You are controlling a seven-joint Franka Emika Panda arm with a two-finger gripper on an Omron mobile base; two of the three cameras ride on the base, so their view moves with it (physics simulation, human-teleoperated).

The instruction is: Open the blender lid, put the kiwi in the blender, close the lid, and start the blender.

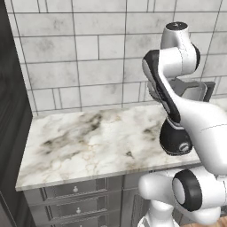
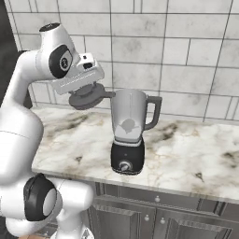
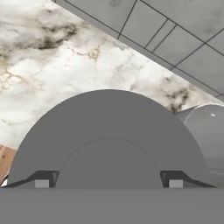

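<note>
**Marble counter, tiled wall, grey drawers**

A white marble countertop (image 1: 88,142) with grey-brown veining runs along a wall of pale grey rectangular tiles (image 1: 88,53). Beneath its front edge sit grey drawers (image 1: 75,190) with small round knobs. A dark tall panel (image 1: 9,133) borders the counter's left end.

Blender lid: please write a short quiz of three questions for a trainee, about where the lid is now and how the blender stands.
1. True or false: the blender lid sits on top of the jar.
2. What carries the lid? A) the gripper B) the countertop C) the jar handle
3. Fill in the blank: the blender has a base of ___ colour with a round knob on the front.

Key
1. False. The lid is up in the air beside the jar, whose top is open.
2. A. The fingers stand on both sides of the lid's raised centre.
3. Black.
</note>
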